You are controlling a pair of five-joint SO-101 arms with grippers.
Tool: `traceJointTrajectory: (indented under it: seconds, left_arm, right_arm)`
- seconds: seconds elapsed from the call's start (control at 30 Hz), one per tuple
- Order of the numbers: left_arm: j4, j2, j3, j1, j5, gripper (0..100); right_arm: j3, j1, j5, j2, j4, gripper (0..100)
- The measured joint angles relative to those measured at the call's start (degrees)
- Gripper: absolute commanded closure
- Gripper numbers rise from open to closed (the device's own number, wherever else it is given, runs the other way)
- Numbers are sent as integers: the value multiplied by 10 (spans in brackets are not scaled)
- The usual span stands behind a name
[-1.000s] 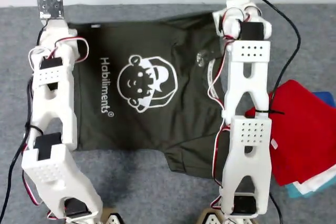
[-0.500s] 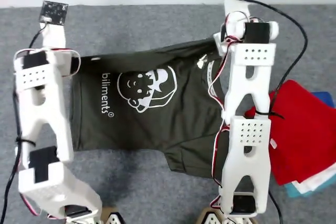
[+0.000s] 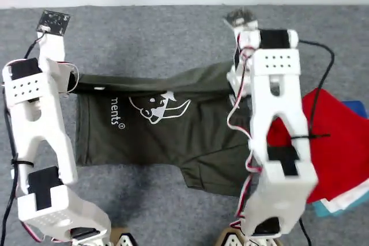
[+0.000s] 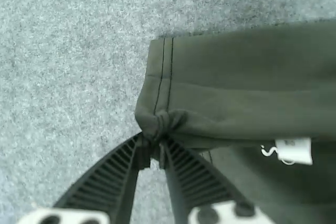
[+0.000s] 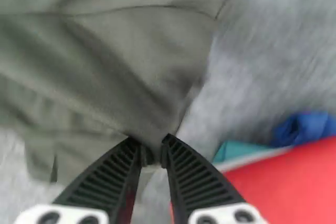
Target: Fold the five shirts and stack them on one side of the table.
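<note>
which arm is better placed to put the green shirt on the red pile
Right, probably: the right gripper pinches the green shirt beside the red pile; the left gripper holds its opposite corner.

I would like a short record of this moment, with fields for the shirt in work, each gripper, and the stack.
shirt in work: dark green shirt, far edge doubled over part of its white print
left gripper: shut on the shirt's hemmed corner, near a white label
right gripper: shut on the shirt's other far corner
stack: red shirt on top, lighter folded shirts beneath
surface: grey table cover
</note>
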Motion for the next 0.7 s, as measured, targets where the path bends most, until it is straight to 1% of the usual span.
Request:
traceJointTrajectory:
  seconds: [0.17,0.27,0.37,0.53,0.6,0.7]
  left_arm:
    - [0,-4,58,0,-40,988]
    - [2,-4,90,0,-47,988]
    - [25,-4,99,0,-47,988]
    - [62,-4,100,0,-47,988]
    - [67,-4,103,0,-48,988]
    - [67,-4,127,0,-69,988]
  right_arm:
    - [169,8,4,-120,0,989]
    - [239,21,23,-184,0,989]
    - [301,27,40,-230,0,989]
    - [398,27,88,-280,-2,989]
    - [428,27,98,-287,-10,989]
    - [460,27,113,-287,-19,989]
